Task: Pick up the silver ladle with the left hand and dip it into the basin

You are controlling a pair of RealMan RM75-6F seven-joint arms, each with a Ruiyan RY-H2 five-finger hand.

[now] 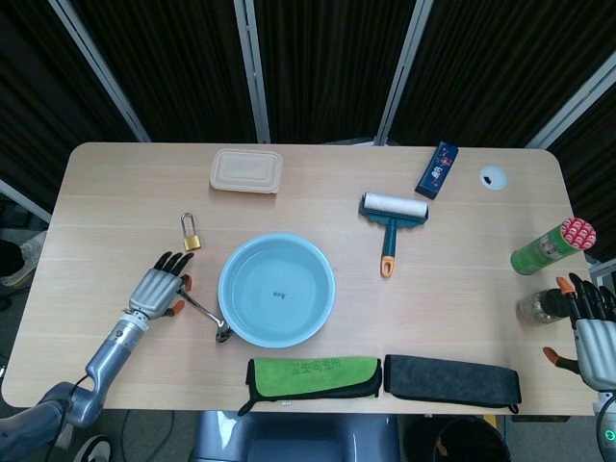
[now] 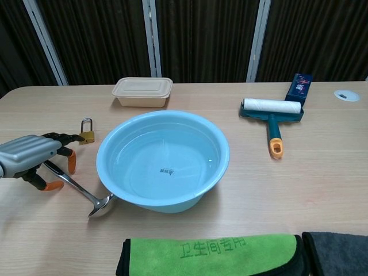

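The silver ladle (image 1: 200,309) lies flat on the table, its bowl (image 2: 100,207) against the left foot of the light blue basin (image 1: 227,270), which holds water. My left hand (image 1: 159,287) hovers over the handle's far end (image 2: 53,168), fingers spread above it and the thumb below; nothing is gripped. In the chest view this left hand (image 2: 30,157) sits left of the basin's wall (image 2: 144,198). My right hand (image 1: 589,324) is at the table's right edge, fingers apart, holding nothing, and the chest view does not show it.
A brass padlock (image 1: 191,234) lies just beyond the left hand. A beige lidded box (image 1: 246,170), a lint roller (image 1: 392,217), a blue box (image 1: 436,169) and a green can (image 1: 547,247) stand further back. Green cloth (image 1: 313,373) and dark cloth (image 1: 450,378) line the front edge.
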